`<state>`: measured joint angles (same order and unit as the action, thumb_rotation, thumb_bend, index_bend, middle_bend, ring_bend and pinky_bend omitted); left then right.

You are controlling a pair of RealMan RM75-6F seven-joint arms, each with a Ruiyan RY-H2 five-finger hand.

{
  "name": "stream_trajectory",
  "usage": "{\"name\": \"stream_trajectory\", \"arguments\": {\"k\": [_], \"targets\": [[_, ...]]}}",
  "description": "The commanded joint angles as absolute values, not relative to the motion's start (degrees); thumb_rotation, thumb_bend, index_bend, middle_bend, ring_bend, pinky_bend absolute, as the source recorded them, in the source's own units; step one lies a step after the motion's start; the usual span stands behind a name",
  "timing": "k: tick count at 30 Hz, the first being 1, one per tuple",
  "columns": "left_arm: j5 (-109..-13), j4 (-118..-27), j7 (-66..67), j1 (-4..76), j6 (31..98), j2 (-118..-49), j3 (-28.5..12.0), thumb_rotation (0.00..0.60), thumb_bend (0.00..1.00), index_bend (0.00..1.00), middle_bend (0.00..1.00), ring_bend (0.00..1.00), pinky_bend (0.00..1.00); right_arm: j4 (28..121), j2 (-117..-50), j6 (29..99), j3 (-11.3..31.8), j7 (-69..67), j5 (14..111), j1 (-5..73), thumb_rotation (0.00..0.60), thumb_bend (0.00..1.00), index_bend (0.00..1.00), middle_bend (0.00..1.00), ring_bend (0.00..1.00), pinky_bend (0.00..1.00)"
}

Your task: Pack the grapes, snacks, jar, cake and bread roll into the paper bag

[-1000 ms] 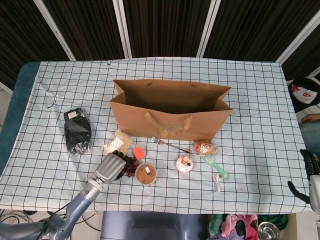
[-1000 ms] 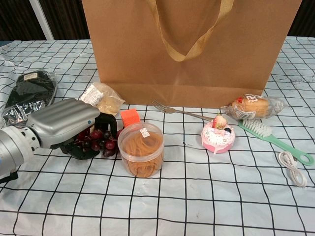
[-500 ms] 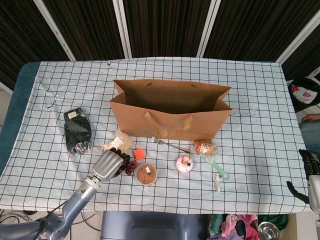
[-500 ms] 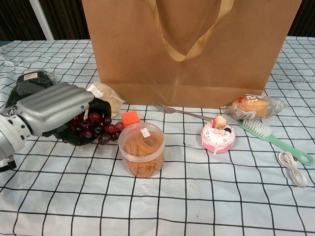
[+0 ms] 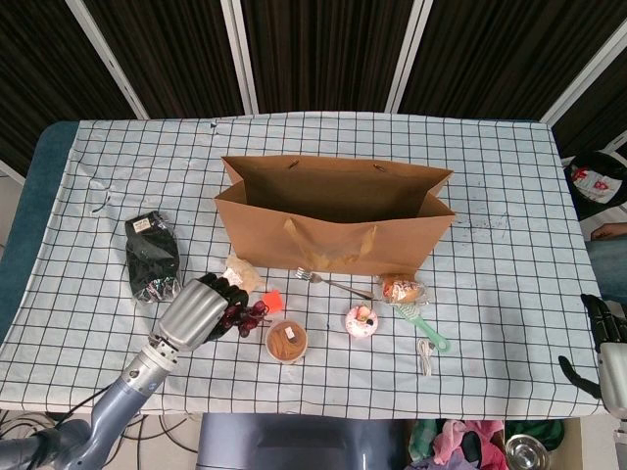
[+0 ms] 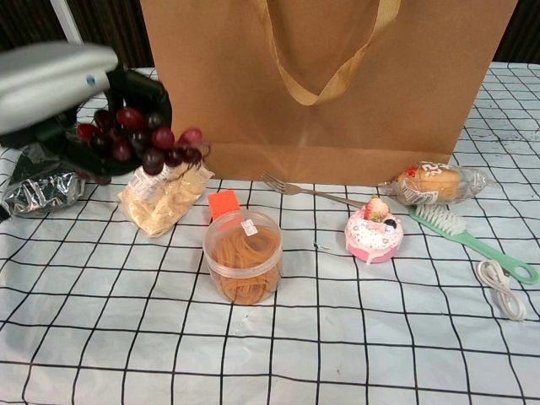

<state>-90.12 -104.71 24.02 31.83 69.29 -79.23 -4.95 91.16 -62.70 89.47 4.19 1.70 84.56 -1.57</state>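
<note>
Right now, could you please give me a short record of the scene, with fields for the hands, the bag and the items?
left hand: holds the grapes, lifted off the table
right hand: at the table's right edge, holds nothing
bag: upright, mouth open, nothing seen inside
snacks: on the cloth, below the grapes
jar: upright, in front of the bag
cake: right of the jar
bread roll: wrapped, by the bag's right corner
extras: fork, green brush, black packet

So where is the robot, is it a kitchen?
Probably not a kitchen; more likely a test room. A checked tablecloth covers one table, dark panels stand behind, and a paper bag waits for packing.
</note>
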Motion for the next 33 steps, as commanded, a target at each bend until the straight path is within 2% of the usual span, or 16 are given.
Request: {"name": "stream_trajectory", "arguments": {"k": [1,6,12,15,20,26,30,33], "targets": [[-90.23,-114.47,28.54,34.08,69.83,-71.67,-10.63,0.600,0.39,0.48,0.57,0.46,0.49,90.98,-62.80,89.14,4.28,1.51,84.09,-1.54,0.600,0.21,0.06,0.09,0.20,0.23],[-84.98,-121.25,32.42,36.86,67.88,-67.74,-16.25,0.600,0.39,0.48,0.57,0.46,0.49,90.30,-63.08,88.35,4.38,1.59,83.28,-1.35,0.600,0.21,0.06,0.09,0.20,0.23],[-74.69,-125.03,41.90,43.32,65.27,-67.00,-23.85,0.600,0.39,0.49,0.57,0.46,0.49,89.09,-63.60,88.24,4.83,2.78,82.21,-1.29,0.600,0.22,0.06,0.09,0.20,0.23],[-64.34,-122.21,47.32,50.26,63.46,-68.72,-29.08,0.600,0.39,0.50,0.58,0.46,0.49,88.87,-63.41,88.34,5.07,2.75,81.60,-1.46,0.600,0.22,0.06,0.09,0.20,0.23],[-50.48,-112.30,54.13,62.34,61.22,-74.12,-33.34,0.600,0.39,0.50,0.59,0.46,0.49,88.86,-63.36,88.46,5.28,3.19,81.59,-1.33,0.600,0.22,0.06,0.09,0.20,0.23],[-44.26,-99.60,54.64,72.18,60.44,-80.63,-34.20,0.600,0.39,0.49,0.58,0.46,0.49,87.81,-63.27,88.19,6.06,3.06,80.19,-1.23,0.600,0.22,0.06,0.09,0.20,0.23],[-45.53,-93.00,51.49,74.80,59.34,-83.55,-32.66,0.600,0.39,0.48,0.57,0.45,0.49,87.39,-63.17,88.34,6.52,2.65,79.37,-1.39,0.600,0.22,0.06,0.09,0.20,0.23],[-45.27,-91.29,50.56,75.57,58.30,-84.00,-31.52,0.600,0.35,0.46,0.55,0.44,0.48,87.41,-63.05,88.67,6.76,2.46,79.06,-1.56,0.600,0.22,0.06,0.09,0.20,0.23]]}}
